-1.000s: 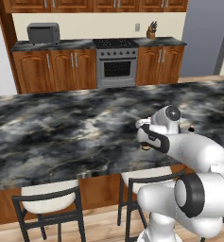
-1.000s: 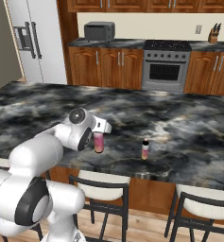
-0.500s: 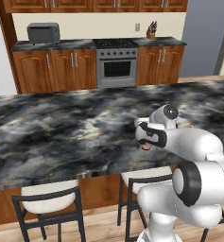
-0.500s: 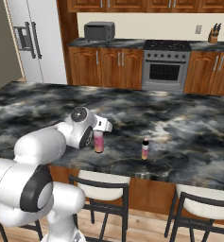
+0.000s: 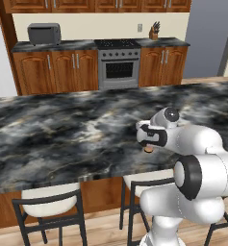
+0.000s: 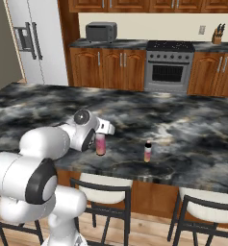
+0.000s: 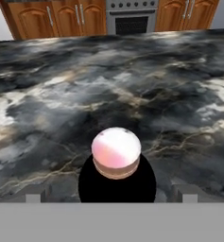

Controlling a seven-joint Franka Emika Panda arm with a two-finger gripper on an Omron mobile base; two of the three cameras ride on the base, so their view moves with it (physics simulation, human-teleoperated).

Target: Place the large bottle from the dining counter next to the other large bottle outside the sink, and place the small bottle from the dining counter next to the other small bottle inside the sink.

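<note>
— Hand view: your claw (image 7: 111,197) has eased forward, jaws wide apart and empty, over the pink bottle (image 7: 116,153) on the island counter (image 7: 47,94).
— Meaning?
— Grasp looks imminent; the small bottle (image 6: 147,151) waits nearby.

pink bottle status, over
Gripper open, poised over the large pink bottle, no grip yet. Bottle upright on the dining counter. Small bottle stands apart to one side, not in the way.

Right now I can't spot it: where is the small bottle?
In the right base view the small bottle stands upright near the dining counter's front edge, right of the large bottle.
</note>
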